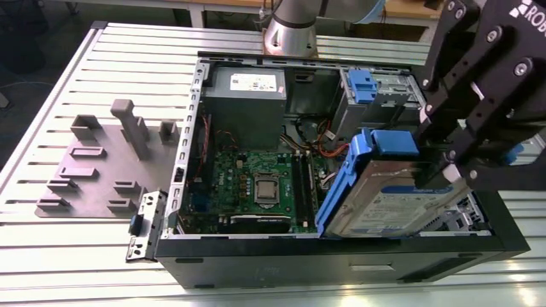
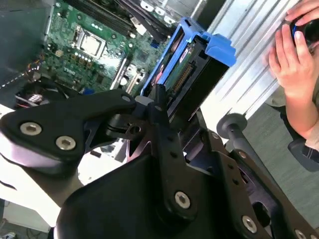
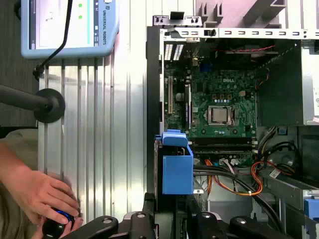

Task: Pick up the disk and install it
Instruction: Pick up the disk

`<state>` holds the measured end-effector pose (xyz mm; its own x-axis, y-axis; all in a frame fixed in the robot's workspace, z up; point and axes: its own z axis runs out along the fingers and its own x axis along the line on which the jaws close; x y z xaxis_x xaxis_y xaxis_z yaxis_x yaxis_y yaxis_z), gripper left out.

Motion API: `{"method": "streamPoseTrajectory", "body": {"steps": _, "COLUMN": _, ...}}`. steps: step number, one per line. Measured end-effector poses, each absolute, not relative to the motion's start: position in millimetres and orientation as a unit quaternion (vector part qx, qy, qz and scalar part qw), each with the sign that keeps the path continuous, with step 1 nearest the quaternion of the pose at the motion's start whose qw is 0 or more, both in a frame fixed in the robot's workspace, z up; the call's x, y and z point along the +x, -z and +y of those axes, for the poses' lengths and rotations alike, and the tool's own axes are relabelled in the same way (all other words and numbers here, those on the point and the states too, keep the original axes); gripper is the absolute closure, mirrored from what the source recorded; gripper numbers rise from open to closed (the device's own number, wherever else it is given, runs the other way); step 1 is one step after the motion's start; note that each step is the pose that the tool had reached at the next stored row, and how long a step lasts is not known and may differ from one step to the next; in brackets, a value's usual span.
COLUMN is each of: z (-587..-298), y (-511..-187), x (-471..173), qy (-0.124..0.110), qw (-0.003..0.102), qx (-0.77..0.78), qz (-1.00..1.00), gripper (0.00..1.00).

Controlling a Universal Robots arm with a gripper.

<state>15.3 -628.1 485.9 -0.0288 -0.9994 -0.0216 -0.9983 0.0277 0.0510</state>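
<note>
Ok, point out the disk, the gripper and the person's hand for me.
disk [image 1: 388, 201], exterior view, on its labelled silver face.
gripper [image 1: 448, 179], exterior view, midway between its fingertips, at the disk's edge.
hand [image 3: 42, 196], first wrist view, on its back.

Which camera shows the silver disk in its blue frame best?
The exterior view: the disk shows its labelled face and blue frame, tilted over the open computer case, gripped by the claw. The second wrist view catches its underside beyond the claw; the first wrist view sees it end-on, mostly the blue tab.
</note>
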Motion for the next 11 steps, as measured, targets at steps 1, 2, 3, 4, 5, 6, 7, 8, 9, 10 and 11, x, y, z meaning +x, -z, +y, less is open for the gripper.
{"method": "streamPoseTrajectory", "body": {"steps": 1, "z": -624.3, "y": -485.6, "x": 15.2, "qy": 0.026, "qw": 0.010, "qx": 0.697, "qz": -0.717, "gripper": 0.65}}
{"method": "streamPoseTrajectory", "body": {"steps": 2, "z": -619.7, "y": -485.8, "x": 15.3, "qy": 0.026, "qw": 0.010, "qx": 0.697, "qz": -0.717, "gripper": 0.65}}
{"method": "streamPoseTrajectory", "body": {"steps": 3, "z": -615.3, "y": -485.7, "x": 15.4, "qy": 0.026, "qw": 0.010, "qx": 0.697, "qz": -0.717, "gripper": 0.65}}
{"method": "streamPoseTrajectory", "body": {"steps": 4, "z": -611.1, "y": -485.2, "x": 15.3, "qy": 0.026, "qw": 0.010, "qx": 0.697, "qz": -0.717, "gripper": 0.65}}
{"method": "streamPoseTrajectory", "body": {"steps": 5, "z": -610.2, "y": -485.1, "x": 15.3, "qy": 0.026, "qw": 0.010, "qx": 0.697, "qz": -0.717, "gripper": 0.65}}
{"method": "streamPoseTrajectory", "body": {"steps": 6, "z": -610.0, "y": -485.2, "x": 15.4, "qy": 0.026, "qw": 0.010, "qx": 0.697, "qz": -0.717, "gripper": 0.65}}
{"method": "streamPoseTrajectory", "body": {"steps": 7, "z": -609.7, "y": -485.4, "x": 15.4, "qy": 0.026, "qw": 0.010, "qx": 0.697, "qz": -0.717, "gripper": 0.65}}
{"method": "streamPoseTrajectory", "body": {"steps": 8, "z": -609.5, "y": -485.5, "x": 15.4, "qy": 0.026, "qw": 0.010, "qx": 0.697, "qz": -0.717, "gripper": 0.65}}
{"method": "streamPoseTrajectory", "body": {"steps": 9, "z": -609.4, "y": -485.4, "x": 15.4, "qy": 0.026, "qw": 0.010, "qx": 0.697, "qz": -0.717, "gripper": 0.65}}
{"method": "streamPoseTrajectory", "body": {"steps": 10, "z": -609.2, "y": -485.4, "x": 15.3, "qy": 0.026, "qw": 0.010, "qx": 0.697, "qz": -0.717, "gripper": 0.65}}
{"method": "streamPoseTrajectory", "body": {"steps": 11, "z": -609.1, "y": -485.3, "x": 15.3, "qy": 0.026, "qw": 0.010, "qx": 0.697, "qz": -0.717, "gripper": 0.65}}
